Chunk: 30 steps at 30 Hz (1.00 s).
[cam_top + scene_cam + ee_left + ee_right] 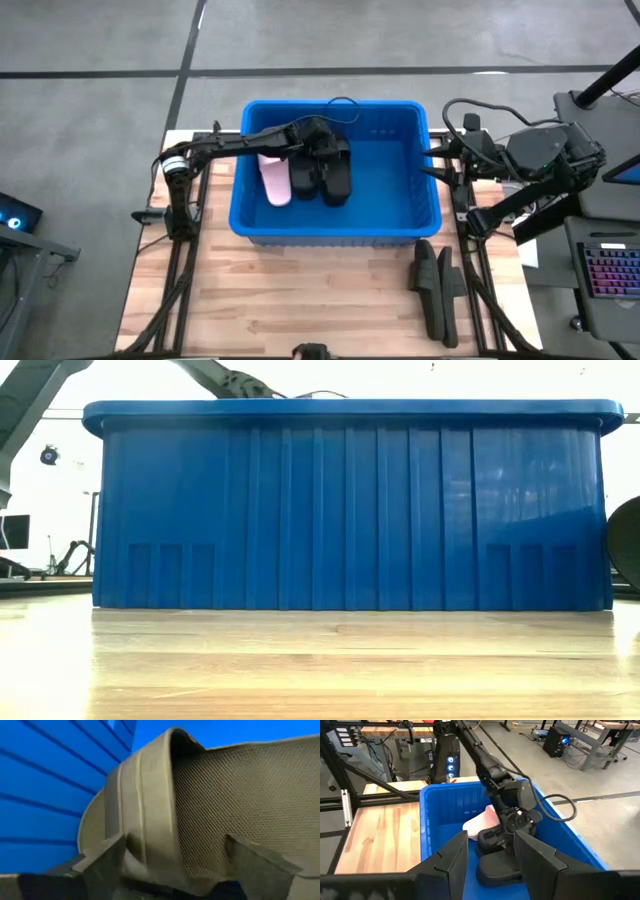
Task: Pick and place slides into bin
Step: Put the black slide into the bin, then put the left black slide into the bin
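from above, the left gripper (322, 150) reaches down inside the bin (420, 215), right over the black slides (335, 175) that lie side by side on its floor, with a pink slide (275, 180) just beside them on the arm's side. how wide its fingers stand cannot be read from here. the right gripper (430, 170) waits at the bin's right rim, outside the tub, and more black slides (437, 285) lie on the wooden table (300, 300) near the bin's front right corner.

at table height, the bin's ribbed blue wall (350, 510) fills nearly everything; an arm drops in behind the rim and a dark slide shows in part at the right edge. no writing can be read on the tub.

on the left wrist, the two fingers (107, 857) stand spread apart on either side of a slide's (240, 805) textured sole, close against it but not clamped on it, blue wall behind.

on the right wrist, that gripper's own fingers (452, 855) are parted with nothing between them, looking into the bin at the left gripper (520, 817) above a black slide (497, 865) and a pale pink one (482, 822).
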{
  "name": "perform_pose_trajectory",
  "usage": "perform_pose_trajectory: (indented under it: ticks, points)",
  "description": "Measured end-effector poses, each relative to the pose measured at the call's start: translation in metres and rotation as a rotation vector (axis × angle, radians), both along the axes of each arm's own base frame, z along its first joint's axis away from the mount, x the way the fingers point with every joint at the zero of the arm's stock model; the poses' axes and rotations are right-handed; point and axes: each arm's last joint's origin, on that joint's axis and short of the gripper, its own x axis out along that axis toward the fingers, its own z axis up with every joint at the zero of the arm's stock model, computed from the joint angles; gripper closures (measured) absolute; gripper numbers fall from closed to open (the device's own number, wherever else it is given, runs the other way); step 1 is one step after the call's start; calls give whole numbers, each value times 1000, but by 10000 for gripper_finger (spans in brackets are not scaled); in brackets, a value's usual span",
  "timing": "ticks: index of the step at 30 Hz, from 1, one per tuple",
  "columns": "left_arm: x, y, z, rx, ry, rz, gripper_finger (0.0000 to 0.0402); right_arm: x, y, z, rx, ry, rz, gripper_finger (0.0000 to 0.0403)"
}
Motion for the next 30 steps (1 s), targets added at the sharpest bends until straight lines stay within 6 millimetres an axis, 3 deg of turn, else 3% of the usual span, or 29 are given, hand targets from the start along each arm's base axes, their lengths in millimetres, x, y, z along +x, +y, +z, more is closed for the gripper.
perform_pose_trajectory:
  ticks: [9, 15, 18, 20, 25, 30]
  points:
    - [2, -6, 39, -106, 2, -16, 42, 0, 0, 0, -13, 7, 17, 251]
    - [-2, -18, 78, -439, -136, 11, 43, 0, 0, 0, -8, 7, 17, 254]
    - [-1, -36, 104, -646, -277, -122, 43, 1, 1, -1, 19, 10, 39, 258]
    - [-1, -51, 120, -692, -349, -209, 43, 4, 4, -2, 37, 27, 95, 259]
    - [-16, -85, 164, -656, -500, -315, 43, 20, 17, -9, 75, 97, 246, 260]
    - [-51, -115, 208, -575, -634, -334, 43, 39, 39, -30, 46, 277, 328, 260]
